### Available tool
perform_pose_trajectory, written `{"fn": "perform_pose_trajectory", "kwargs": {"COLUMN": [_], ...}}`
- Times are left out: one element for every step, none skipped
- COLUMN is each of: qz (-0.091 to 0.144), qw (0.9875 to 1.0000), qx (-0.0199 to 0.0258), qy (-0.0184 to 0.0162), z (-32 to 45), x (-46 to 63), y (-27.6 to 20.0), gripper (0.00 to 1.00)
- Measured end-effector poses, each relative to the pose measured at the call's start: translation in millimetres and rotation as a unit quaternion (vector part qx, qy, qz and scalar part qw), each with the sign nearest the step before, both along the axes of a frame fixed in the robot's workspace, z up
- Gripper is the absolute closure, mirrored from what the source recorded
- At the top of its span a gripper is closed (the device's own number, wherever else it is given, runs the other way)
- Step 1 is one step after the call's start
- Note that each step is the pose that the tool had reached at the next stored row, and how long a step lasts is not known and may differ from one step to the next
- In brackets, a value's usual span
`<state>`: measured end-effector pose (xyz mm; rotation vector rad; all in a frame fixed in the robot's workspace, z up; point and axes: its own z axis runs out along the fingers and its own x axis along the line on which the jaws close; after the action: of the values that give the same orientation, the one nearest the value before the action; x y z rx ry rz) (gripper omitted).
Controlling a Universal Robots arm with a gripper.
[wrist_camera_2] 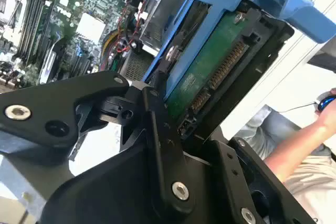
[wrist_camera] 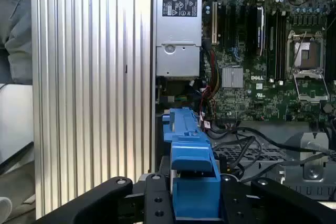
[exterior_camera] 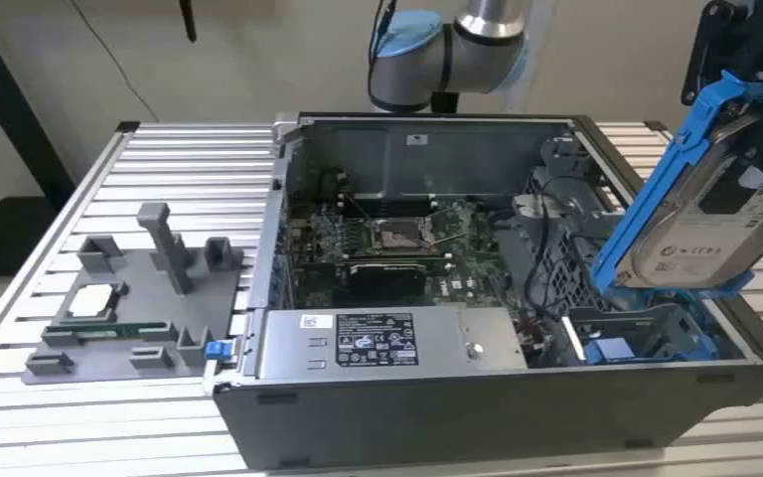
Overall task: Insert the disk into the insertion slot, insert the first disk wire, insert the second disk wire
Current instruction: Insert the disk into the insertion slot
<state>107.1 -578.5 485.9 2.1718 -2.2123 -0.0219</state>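
Disk (exterior_camera: 706, 224), rigid, probably heavy and shock-sensitive, sits pinched by its blue frame (wrist_camera: 189, 140) in the gripper (wrist_camera: 195, 203), with the insertion slot (exterior_camera: 640, 336) at its 6 o'clock in the exterior view.

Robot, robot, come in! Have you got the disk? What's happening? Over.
End effector shut on disk. Disk tilted, above insertion slot, not in yet. Black cables beside slot, exterior view's left.
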Motion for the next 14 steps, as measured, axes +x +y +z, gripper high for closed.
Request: {"fn": "perform_pose_trajectory", "kwargs": {"qz": [0.000, 0.000, 0.000, 0.000, 0.000, 0.000, 0.000, 0.000, 0.000, 0.000, 0.000, 0.000, 0.000, 0.000], "qw": [1.0000, 1.0000, 1.0000, 1.0000, 1.0000, 1.0000, 1.0000, 1.0000, 1.0000, 1.0000, 1.0000, 1.0000, 1.0000, 1.0000], "qx": [-0.0001, -0.0006, -0.0010, -0.0012, -0.0014, -0.0016, -0.0017, -0.0019, -0.0020, -0.0022, -0.0023, -0.0023, -0.0022, -0.0023], "qy": [0.0000, 0.0000, 0.0000, 0.0000, 0.0000, 0.0000, 0.0000, 0.0000, 0.0000, 0.0000, 0.0000, 0.0000, -0.0001, -0.0004], "z": [0.0, 0.0, 0.0, 0.0, 0.0, 0.0, 0.0, 0.0, 0.0, 0.0, 0.0, -0.2, -0.8, -1.5], "x": [0.0, 0.0, 0.0, 0.0, 0.0, 0.0, 0.0, 0.0, 0.0, 0.0, 0.0, 0.0, 0.0, 0.0], "y": [0.0, 0.0, 0.0, 0.0, 0.0, 0.0, 0.0, 0.0, 0.0, 0.0, 0.0, 0.0, 0.0, 0.0], "gripper": [1.00, 1.00, 1.00, 1.00, 1.00, 1.00, 1.00, 1.00, 1.00, 1.00, 1.00, 1.00, 1.00, 1.00]}}
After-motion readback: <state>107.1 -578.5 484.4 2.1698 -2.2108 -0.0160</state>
